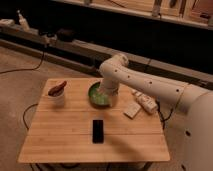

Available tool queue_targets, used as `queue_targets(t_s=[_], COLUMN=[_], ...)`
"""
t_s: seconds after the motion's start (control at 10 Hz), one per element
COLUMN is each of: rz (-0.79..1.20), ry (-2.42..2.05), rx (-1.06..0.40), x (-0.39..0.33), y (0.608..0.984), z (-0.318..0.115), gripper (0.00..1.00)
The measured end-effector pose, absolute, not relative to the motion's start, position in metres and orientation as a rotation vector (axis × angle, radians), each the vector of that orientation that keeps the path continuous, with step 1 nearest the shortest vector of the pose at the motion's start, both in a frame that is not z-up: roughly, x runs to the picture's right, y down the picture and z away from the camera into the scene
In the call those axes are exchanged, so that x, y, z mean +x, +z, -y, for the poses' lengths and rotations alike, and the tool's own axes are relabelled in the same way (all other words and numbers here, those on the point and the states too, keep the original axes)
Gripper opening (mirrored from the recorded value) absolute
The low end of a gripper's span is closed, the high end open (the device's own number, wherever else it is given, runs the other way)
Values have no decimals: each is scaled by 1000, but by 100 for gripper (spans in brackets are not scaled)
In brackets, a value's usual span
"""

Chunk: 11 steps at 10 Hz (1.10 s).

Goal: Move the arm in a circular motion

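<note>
Reaching in from the right, the arm [145,82] holds its gripper [104,92] low over the bowl [92,96] on the worktop [60,135]; whether it is spread or closed I cannot tell; circling this low might knock the bowl or the cup [57,97].

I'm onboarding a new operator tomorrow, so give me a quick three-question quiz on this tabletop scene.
1. True or false: the flat black rectangular phone lies on the light wooden table, outside the round green bowl.
2. The large glossy white robot arm holds its gripper over: A) the phone, B) the green bowl, C) bare table.
3. Fill in: in the picture, the two white oblong objects lie to the bowl's ____.
Key: 1 true; 2 B; 3 right.
</note>
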State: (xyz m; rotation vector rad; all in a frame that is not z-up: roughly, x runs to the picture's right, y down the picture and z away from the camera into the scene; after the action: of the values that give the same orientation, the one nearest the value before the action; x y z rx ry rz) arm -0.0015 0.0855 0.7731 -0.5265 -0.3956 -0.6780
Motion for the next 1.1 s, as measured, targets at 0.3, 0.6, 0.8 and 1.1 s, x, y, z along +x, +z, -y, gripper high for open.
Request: queue_targets(t_s=[0.3, 0.6, 0.8, 1.1], rz=[470, 357, 212, 69], ry=[-759, -613, -418, -169], rx=[-670, -770, -737, -632], x=[26, 124, 212, 314], y=[722, 714, 715, 738], z=[-172, -207, -188, -129], gripper=[65, 65, 65, 65])
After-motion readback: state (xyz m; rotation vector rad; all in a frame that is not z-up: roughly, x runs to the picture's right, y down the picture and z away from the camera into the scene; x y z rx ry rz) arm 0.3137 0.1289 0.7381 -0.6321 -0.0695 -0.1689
